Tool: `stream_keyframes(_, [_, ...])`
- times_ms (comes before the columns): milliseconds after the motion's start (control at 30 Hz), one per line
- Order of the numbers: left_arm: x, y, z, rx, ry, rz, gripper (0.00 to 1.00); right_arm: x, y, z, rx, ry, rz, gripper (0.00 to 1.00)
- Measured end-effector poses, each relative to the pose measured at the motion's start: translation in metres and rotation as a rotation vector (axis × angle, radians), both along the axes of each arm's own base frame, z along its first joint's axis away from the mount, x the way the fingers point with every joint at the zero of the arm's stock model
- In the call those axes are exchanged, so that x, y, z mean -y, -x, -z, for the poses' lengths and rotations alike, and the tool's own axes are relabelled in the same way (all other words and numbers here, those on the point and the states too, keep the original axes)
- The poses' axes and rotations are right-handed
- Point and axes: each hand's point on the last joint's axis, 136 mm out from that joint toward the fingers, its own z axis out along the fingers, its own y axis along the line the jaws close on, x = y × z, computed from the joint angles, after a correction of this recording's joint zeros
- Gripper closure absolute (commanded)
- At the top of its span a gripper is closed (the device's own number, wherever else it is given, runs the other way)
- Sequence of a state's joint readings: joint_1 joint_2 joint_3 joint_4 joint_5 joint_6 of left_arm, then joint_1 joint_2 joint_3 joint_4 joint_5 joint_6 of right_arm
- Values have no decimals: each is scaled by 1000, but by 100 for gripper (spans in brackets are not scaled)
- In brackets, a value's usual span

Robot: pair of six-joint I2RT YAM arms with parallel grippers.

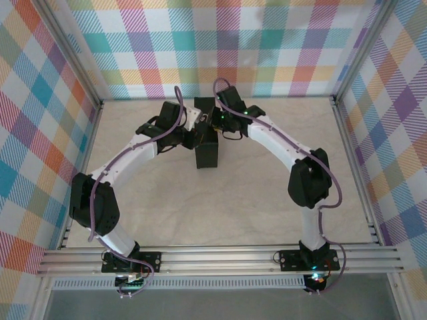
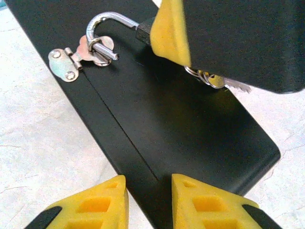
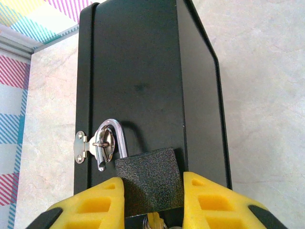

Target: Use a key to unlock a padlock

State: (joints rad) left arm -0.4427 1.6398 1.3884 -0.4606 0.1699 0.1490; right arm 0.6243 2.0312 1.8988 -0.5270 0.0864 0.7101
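Observation:
The padlock (image 3: 147, 176) has a dark grey textured body and a silver shackle (image 3: 116, 131). It hangs in the metal hasp (image 3: 102, 143) of a black box (image 3: 143, 71). The shackle's free end stands out of the body. My right gripper (image 3: 153, 200) is shut on the padlock's body, one yellow pad on each side. A brass key (image 3: 155, 222) sticks out of the body's underside, and its ring (image 2: 209, 78) dangles below my right gripper's finger (image 2: 171, 33). My left gripper (image 2: 150, 202) hovers over the box's near end, its jaws slightly apart with nothing between them.
The black box (image 1: 208, 153) lies mid-table towards the back, with both arms bent in over it. Plaid walls close the back and both sides. An aluminium rail (image 1: 220, 257) runs along the near edge. Pale tabletop (image 1: 220, 213) lies between the box and the rail.

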Motion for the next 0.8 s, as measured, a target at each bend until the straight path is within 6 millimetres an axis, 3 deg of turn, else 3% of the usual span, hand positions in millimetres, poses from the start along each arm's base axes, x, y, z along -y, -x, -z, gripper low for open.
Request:
stream_keyframes(533, [-10, 6, -3, -97, 110, -20, 63, -12, 8, -2, 22, -78, -43, 85])
stream_keyframes(800, [-13, -6, -23, -97, 189, -118, 63, -13, 9, -2, 14, -83, -31, 87])
